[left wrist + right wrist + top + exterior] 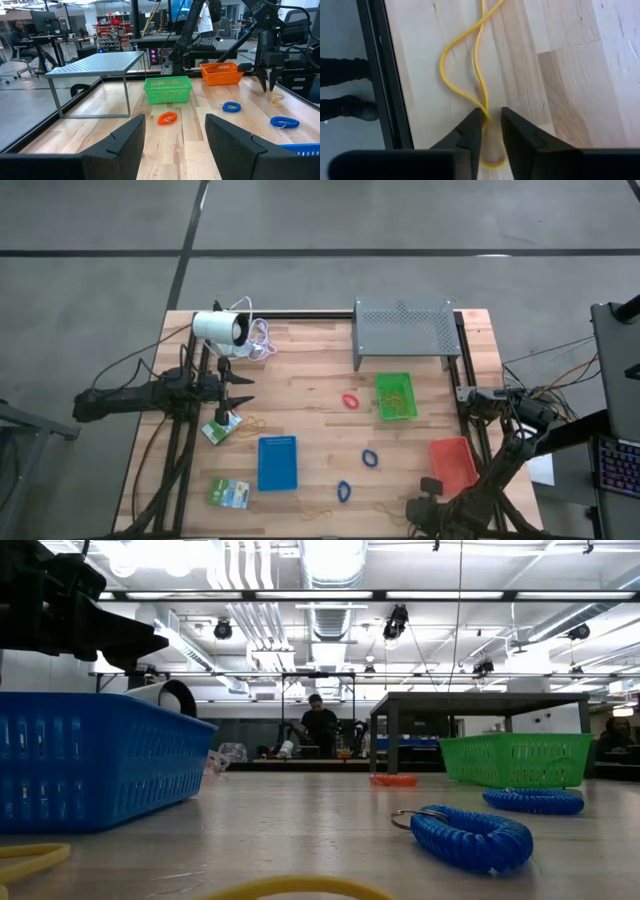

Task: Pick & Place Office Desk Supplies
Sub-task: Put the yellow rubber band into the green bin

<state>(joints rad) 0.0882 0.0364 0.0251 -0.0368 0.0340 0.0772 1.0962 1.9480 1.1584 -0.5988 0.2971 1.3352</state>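
While pinching a yellow band (465,75) at the near table edge, right gripper (490,122) almost closed on it. Left gripper (175,135) half open, holding nothing, far left. Bands in green tray (396,396); loops, packets loose. Hard to see inside trays

Yellow rubber band (465,75) twisted flat on wood, pinched between fingers (470,131)

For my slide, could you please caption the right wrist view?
Right gripper closing around a yellow rubber band on the table.
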